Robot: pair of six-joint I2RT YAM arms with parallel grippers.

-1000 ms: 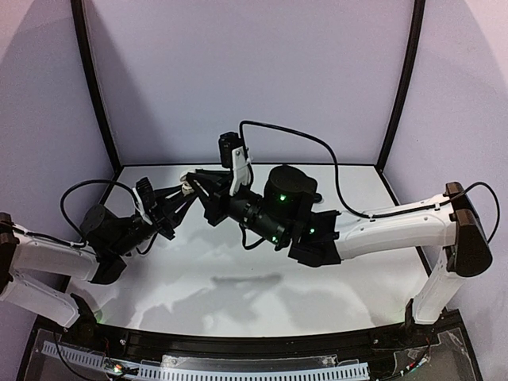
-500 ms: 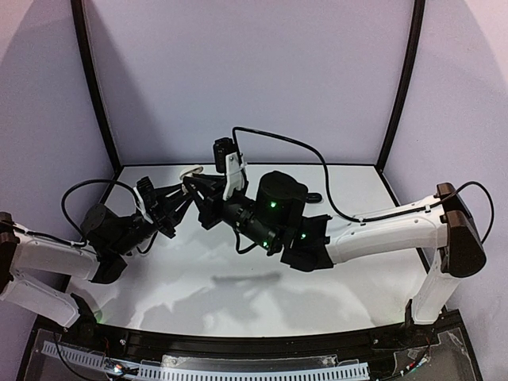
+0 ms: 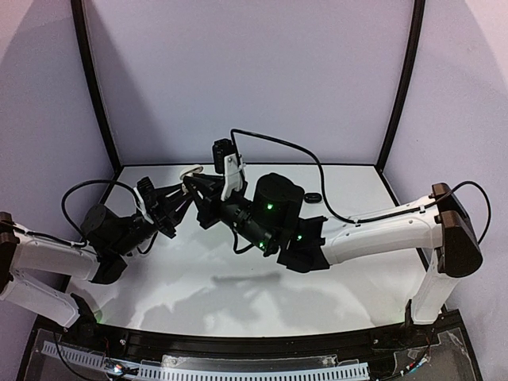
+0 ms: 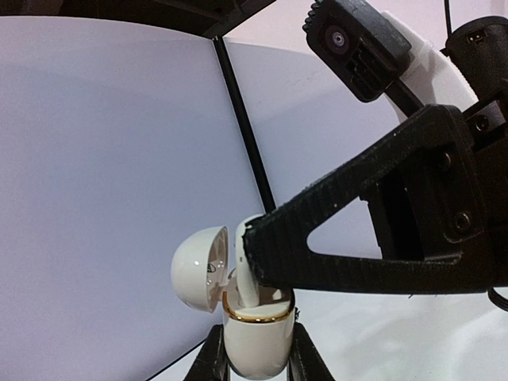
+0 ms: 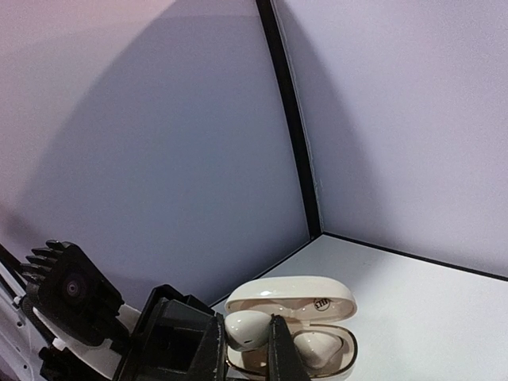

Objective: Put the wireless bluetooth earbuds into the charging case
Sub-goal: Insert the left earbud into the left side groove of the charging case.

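Observation:
My left gripper (image 4: 254, 355) is shut on the body of a white charging case (image 4: 255, 340) with a gold rim and holds it upright above the table, its lid (image 4: 198, 268) hinged open. My right gripper (image 5: 244, 340) is shut on a white earbud (image 5: 248, 328) and holds it at the case's open left slot. A second white earbud (image 5: 317, 348) sits in the other slot. In the top view the left gripper (image 3: 176, 194) and the right gripper (image 3: 202, 190) meet at the case (image 3: 190, 171) at the back left. The black earbuds are not clearly visible.
A small black oval object (image 3: 312, 197) lies on the white table (image 3: 238, 278) at the back, behind the right arm; I cannot tell if it is a case. Black corner posts and purple walls enclose the table. The right arm's cable (image 3: 317, 163) loops overhead.
The right arm has moved left and slightly toward the front, bringing its earbud to the open case. The left arm and the case have barely moved.

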